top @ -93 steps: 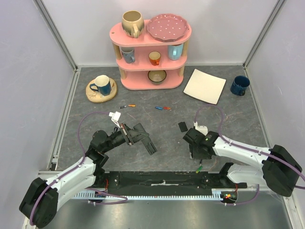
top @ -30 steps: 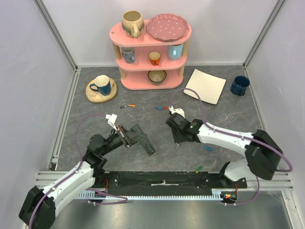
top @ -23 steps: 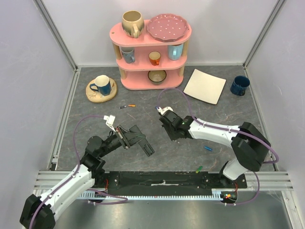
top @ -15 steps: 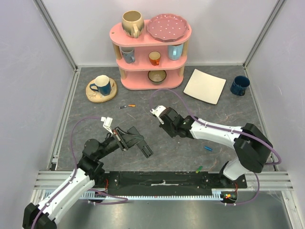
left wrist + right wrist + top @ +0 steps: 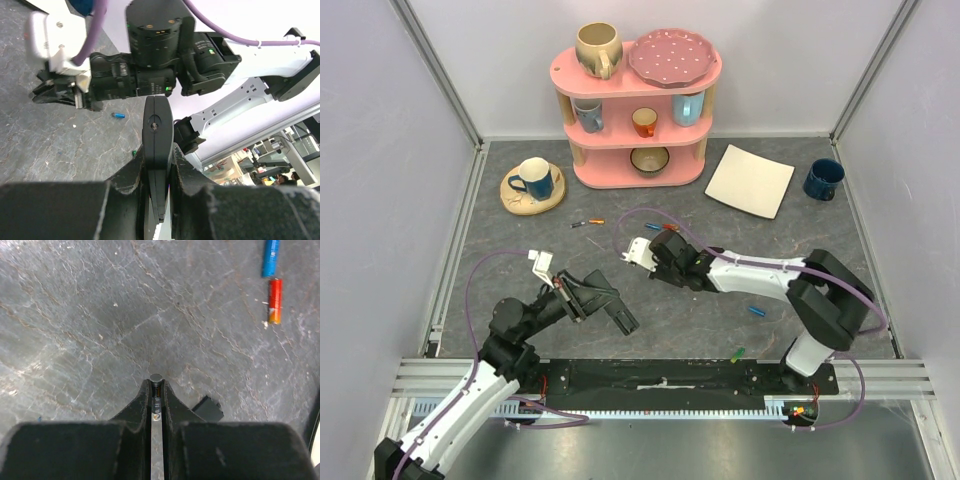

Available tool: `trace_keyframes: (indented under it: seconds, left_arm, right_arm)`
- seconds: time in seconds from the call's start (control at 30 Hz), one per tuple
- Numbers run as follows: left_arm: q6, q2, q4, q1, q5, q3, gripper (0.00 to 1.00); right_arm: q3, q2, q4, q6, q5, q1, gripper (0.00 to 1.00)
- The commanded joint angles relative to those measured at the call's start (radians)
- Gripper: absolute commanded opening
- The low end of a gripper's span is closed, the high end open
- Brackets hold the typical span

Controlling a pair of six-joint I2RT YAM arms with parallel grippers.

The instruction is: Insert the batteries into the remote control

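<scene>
Grey marbled counter (image 5: 820, 230) spreads before a pink three-tier wooden shelf (image 5: 638, 165). In front of the shelf, left gripper (image 5: 158, 167) jaws clamp the slim black plastic remote control (image 5: 157, 125). Right gripper (image 5: 156, 386) jaws, fully closed, hold nothing. A blue battery (image 5: 270, 257) and a red battery (image 5: 274, 300) lie loose nearer the shelf.

Top camera high behind the arm bases, looking down over the whole table (image 5: 820, 230), left wrist camera low, close, facing across at the right arm (image 5: 150, 55), right wrist camera close, straight down, sharing blue battery (image 5: 270, 257) and red battery (image 5: 274, 300) with top view
</scene>
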Motion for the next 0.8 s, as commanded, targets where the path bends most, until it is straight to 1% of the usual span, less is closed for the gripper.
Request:
trace_keyframes:
  seconds: [0.0,0.17,0.37,0.4,0.5,0.57,0.77]
  left_arm:
    - [0.063,-0.021,-0.036,-0.006,0.038,0.002,0.02]
    - [0.066,-0.052,-0.053,-0.004,0.050,0.005,0.02]
    - [0.067,-0.101,-0.093,-0.004,0.038,0.001,0.02]
    - [0.066,-0.104,-0.093,-0.004,0.036,-0.004,0.02]
    - [0.066,-0.104,-0.094,-0.004,0.036,-0.004,0.02]
    - [0.067,-0.101,-0.094,-0.004,0.038,-0.004,0.02]
    - [0.069,-0.099,-0.094,-0.004,0.038,-0.004,0.02]
  right_arm:
    - [0.074,0.085,0.035,-0.117,0.002,-0.010,0.00]
    - [0.138,0.157,0.010,-0.131,-0.029,-0.030,0.00]
    - [0.173,0.195,-0.022,-0.111,-0.077,-0.047,0.01]
    - [0.173,0.199,-0.025,-0.106,-0.084,-0.049,0.06]
    - [0.167,0.202,-0.028,-0.100,-0.087,-0.047,0.14]
    - [0.164,0.202,-0.028,-0.099,-0.086,-0.047,0.17]
    - [0.161,0.199,-0.030,-0.096,-0.086,-0.047,0.19]
